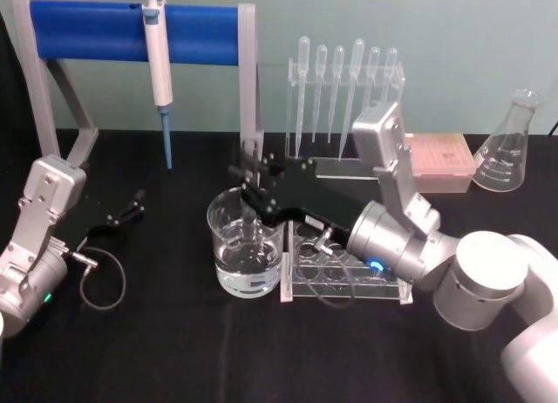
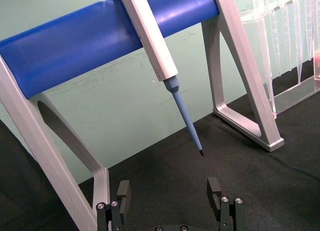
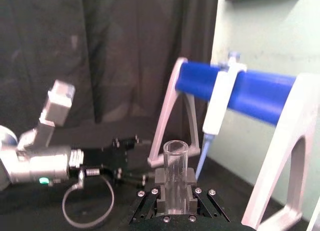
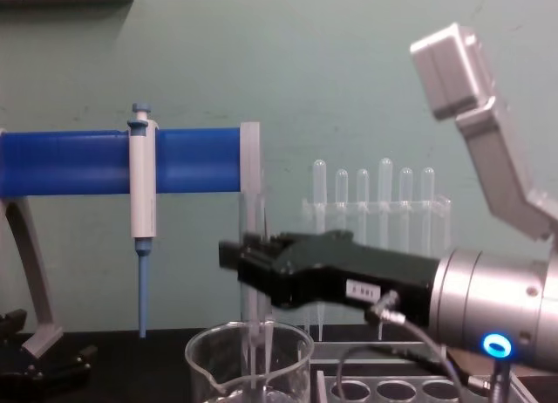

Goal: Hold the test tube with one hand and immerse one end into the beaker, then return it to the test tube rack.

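Note:
The test tube [image 1: 259, 231] stands upright with my right gripper [image 1: 251, 178] shut on its upper part. Its closed lower end reaches down inside the beaker [image 1: 222, 224], a wide clear glass cup holding some water at the table's middle. From the chest view the tube [image 4: 255, 351] drops past the beaker's rim [image 4: 205, 368] below the black right gripper [image 4: 247, 256]. In the right wrist view the tube's open rim [image 3: 175, 147] rises above the shut gripper [image 3: 175, 193]. My left gripper [image 1: 131, 207] rests parked at the far left, open [image 2: 169, 196] with nothing in it.
A white-and-blue pipettor [image 1: 161, 71] hangs on the blue-barred stand [image 1: 87, 32] at the back left. Behind the beaker is a clear rack of plastic pipettes [image 1: 344, 89]. A rack with round holes [image 1: 349, 276] lies under my right arm. A flask [image 1: 510, 146] and pink box [image 1: 440, 159] sit back right.

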You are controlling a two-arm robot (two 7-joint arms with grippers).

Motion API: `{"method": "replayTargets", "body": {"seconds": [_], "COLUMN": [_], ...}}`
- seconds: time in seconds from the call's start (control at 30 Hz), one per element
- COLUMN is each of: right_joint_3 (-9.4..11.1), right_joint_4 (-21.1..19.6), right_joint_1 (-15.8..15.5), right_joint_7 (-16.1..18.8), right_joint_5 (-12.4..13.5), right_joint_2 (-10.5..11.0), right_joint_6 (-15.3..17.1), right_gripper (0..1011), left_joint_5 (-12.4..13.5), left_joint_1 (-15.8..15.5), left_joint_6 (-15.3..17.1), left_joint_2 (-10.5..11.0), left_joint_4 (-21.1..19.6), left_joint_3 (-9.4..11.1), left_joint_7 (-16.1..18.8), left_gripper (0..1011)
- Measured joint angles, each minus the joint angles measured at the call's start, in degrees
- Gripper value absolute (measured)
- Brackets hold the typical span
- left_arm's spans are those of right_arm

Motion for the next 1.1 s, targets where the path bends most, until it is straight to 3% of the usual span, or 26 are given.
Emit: {"method": "replayTargets", "body": {"seconds": [0.3, 0.6, 0.77, 0.83, 1.1], "right_joint_3": [2.43, 4.70, 6.68, 8.36, 11.69], "right_joint_4": [-7.81, -15.45, -20.03, -22.65, -25.35], "right_joint_1": [-0.73, -1.14, -2.58, -4.20, -8.96], "right_joint_7": [0.27, -0.65, -2.85, -4.22, -6.79], "right_joint_5": [2.33, 5.47, 6.69, 7.33, 7.56], "right_joint_2": [1.85, 4.58, 7.42, 9.64, 13.86], "right_joint_6": [1.20, 5.47, 8.58, 9.95, 10.94], "right_gripper": [225, 224, 224, 224, 224], "left_joint_5": [0.00, 0.00, 0.00, 0.00, 0.00], "left_joint_1": [0.00, 0.00, 0.00, 0.00, 0.00], "left_joint_6": [0.00, 0.00, 0.00, 0.00, 0.00], "left_joint_2": [0.00, 0.00, 0.00, 0.00, 0.00], "left_joint_4": [0.00, 0.00, 0.00, 0.00, 0.00], "left_joint_3": [0.00, 0.00, 0.00, 0.00, 0.00], "left_joint_7": [0.00, 0.00, 0.00, 0.00, 0.00], "left_gripper": [1000, 1000, 1000, 1000, 1000]}}
